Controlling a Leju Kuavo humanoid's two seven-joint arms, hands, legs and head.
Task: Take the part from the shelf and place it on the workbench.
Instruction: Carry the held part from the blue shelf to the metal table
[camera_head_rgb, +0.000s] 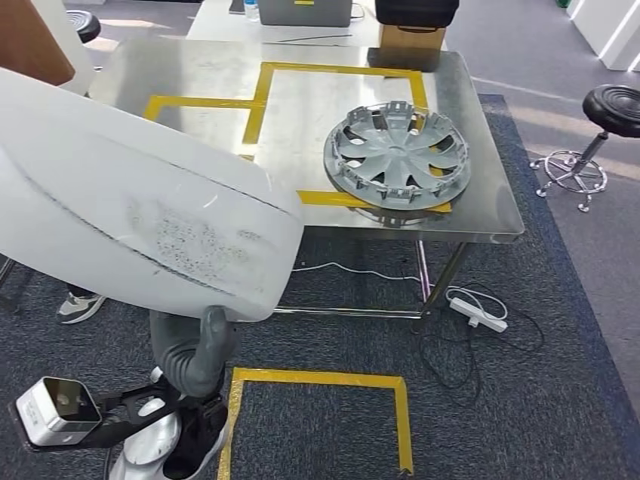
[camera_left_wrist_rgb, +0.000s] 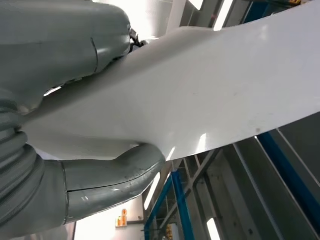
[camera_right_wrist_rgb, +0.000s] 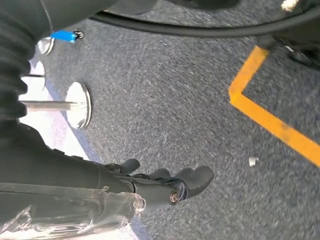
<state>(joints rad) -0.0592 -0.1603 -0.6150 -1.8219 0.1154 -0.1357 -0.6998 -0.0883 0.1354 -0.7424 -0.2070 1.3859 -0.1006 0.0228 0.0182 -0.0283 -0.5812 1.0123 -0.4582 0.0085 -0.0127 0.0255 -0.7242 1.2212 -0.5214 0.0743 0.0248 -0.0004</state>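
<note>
Fingers (camera_left_wrist_rgb: 113, 175) of the left hand (camera_left_wrist_rgb: 56, 125) are clamped on the white part (camera_left_wrist_rgb: 211, 95) — in the left wrist view we see the thick grey thumb under the panel and the grey cover pressed on its other face, so the part is pinched between them. From the head view the part (camera_head_rgb: 143, 210) is a big curved white panel with black speckling, held up in front of us on the left, overlapping the near left corner of the tabletop (camera_head_rgb: 490, 190) but not resting on it as far as we can tell.

The right hand (camera_right_wrist_rgb: 177, 182) hangs over the grey carpet (camera_right_wrist_rgb: 170, 100) — fingers straight and close together, holding nothing.

On the tabletop, inside the yellow tape (camera_head_rgb: 340, 68), a silver hubcap (camera_head_rgb: 396, 155) lies near the front right edge.
</note>
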